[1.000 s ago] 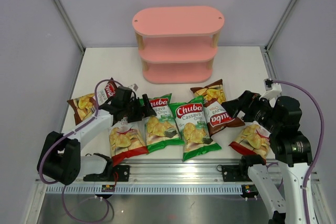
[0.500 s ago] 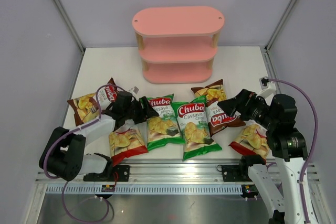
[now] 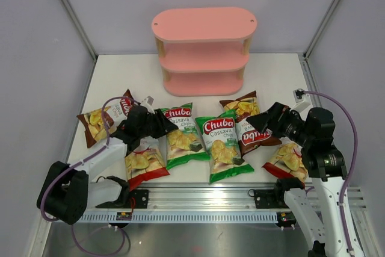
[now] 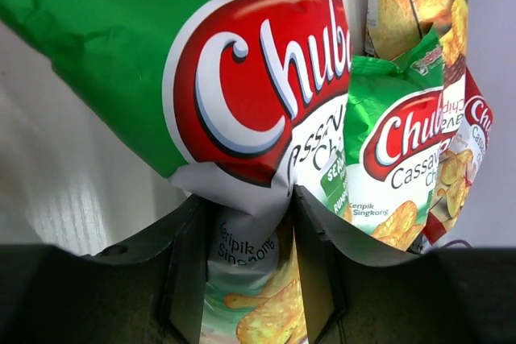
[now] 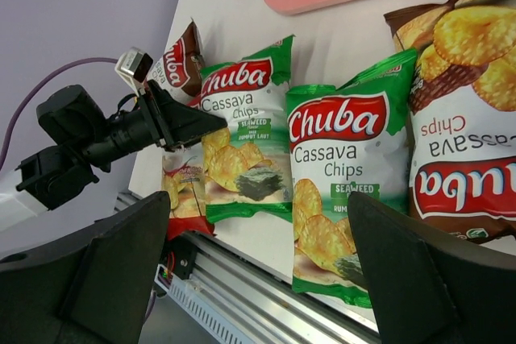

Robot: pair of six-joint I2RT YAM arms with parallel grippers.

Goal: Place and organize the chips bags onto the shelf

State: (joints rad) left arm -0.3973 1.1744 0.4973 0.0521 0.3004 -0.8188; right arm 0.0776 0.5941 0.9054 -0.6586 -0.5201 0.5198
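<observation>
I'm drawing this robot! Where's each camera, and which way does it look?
Top: above and behind, looking down at shelf, bags, left arm, right arm.
Left wrist: on the left hand, facing the left green bag between its fingers.
Right wrist: on the right hand, open fingers framing the bags.
Both wrist views share the middle green bag.

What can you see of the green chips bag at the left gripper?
The green bag is a glossy, crinkled pouch with a red-and-white Chuba logo, the words Cassava Chips and pictured yellow chips. It lies face up on the white table, slightly slanted, with its logo end toward the shelf. The left gripper pinches its left edge between both fingers. Its near left corner seems to overlap a red bag. A second green bag lies close on its right.
</observation>
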